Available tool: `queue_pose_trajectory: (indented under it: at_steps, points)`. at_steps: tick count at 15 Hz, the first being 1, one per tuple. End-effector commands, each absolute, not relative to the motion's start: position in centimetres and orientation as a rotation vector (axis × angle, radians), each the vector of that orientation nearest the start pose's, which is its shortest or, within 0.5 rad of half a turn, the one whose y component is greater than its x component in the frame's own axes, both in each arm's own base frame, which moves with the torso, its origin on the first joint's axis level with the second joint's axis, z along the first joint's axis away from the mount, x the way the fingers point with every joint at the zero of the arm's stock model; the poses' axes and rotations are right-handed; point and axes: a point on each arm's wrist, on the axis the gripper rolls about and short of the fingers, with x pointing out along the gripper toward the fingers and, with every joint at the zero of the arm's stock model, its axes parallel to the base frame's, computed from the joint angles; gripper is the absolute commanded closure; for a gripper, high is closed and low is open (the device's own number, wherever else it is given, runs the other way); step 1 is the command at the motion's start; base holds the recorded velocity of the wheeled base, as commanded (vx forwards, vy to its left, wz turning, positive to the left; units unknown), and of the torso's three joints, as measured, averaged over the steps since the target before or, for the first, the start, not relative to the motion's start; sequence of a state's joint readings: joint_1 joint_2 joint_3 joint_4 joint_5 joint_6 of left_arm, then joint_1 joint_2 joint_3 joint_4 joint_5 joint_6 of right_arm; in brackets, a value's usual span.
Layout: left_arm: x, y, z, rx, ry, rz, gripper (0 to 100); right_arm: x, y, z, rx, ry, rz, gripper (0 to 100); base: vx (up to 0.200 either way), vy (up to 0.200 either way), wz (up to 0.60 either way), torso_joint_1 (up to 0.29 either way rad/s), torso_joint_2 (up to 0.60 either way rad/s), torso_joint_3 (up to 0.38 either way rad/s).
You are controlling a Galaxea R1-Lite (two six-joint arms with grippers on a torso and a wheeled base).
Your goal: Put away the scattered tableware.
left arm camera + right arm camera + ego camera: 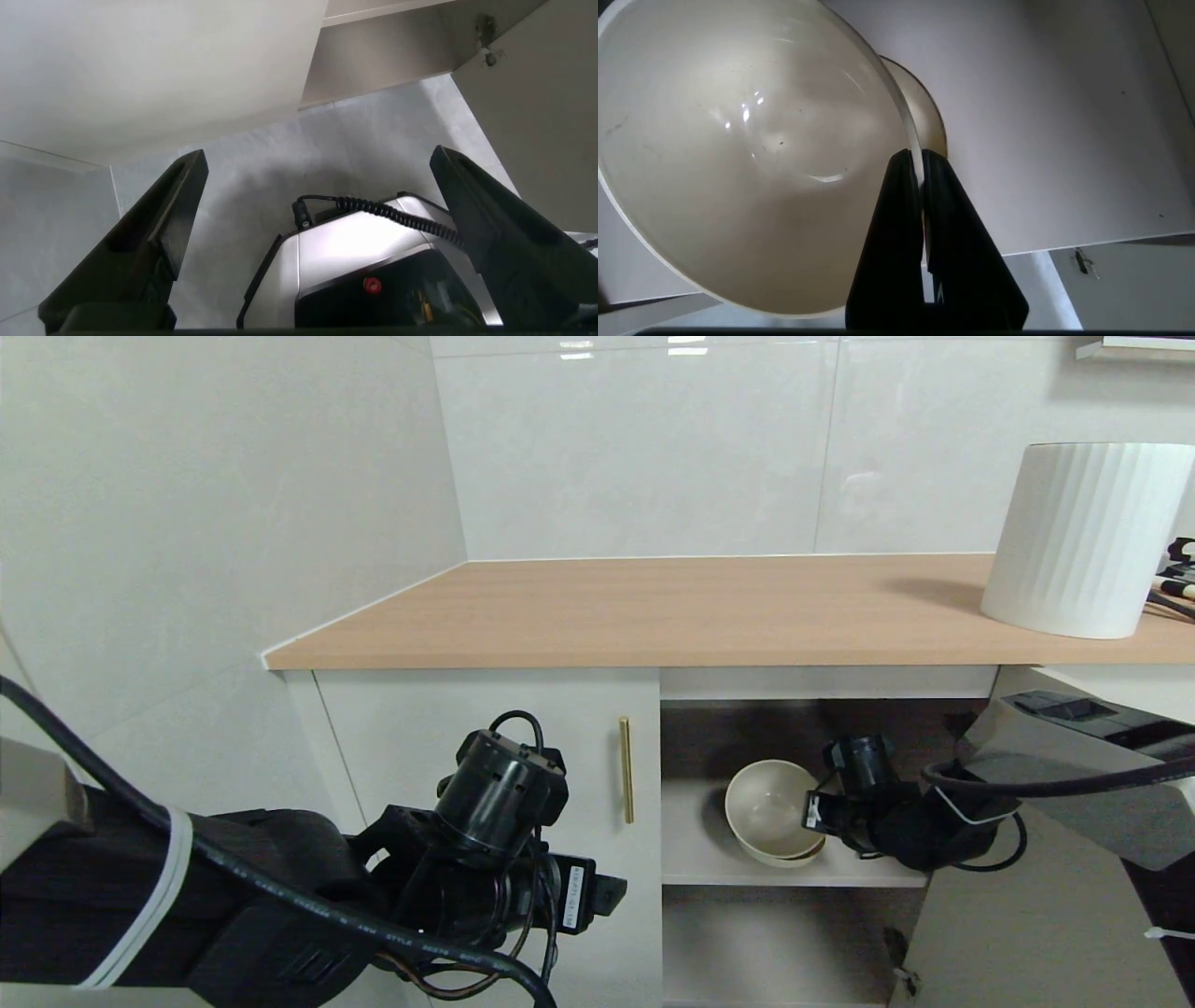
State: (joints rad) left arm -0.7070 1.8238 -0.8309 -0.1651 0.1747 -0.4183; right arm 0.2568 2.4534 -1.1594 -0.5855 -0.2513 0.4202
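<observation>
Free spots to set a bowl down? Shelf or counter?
Counter: bare from the left wall to the white tub. Shelf: only a strip left of the tilted bowl; the rest is crowded by it, the bowl under it and the right gripper.

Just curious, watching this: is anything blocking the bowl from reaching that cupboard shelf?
Nothing visible blocks it. The right gripper holds the bowl by its rim, tilted, inside the open compartment. A second bowl sits on the shelf just beneath, so it would likely nest there.

No legible text or numbers
</observation>
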Motion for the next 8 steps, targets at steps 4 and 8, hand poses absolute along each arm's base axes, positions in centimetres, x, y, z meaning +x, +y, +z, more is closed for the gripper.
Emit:
queue_pose_trajectory:
  at_steps: [4, 8]
  points:
    - [23.28, -19.38, 11.07, -0.034, 0.838, -0.332, 0, 41.69, 9.98, -2.56, 0.222, 0.682, -0.156, 100, 0.0, 0.0, 0.0, 0.0, 0.0, 0.0]
    - [23.26, -19.37, 11.12, -0.036, 0.837, -0.331, 0, 41.59, 10.01, -2.76, 0.214, 0.693, -0.164, 100, 0.0, 0.0, 0.0, 0.0, 0.0, 0.0]
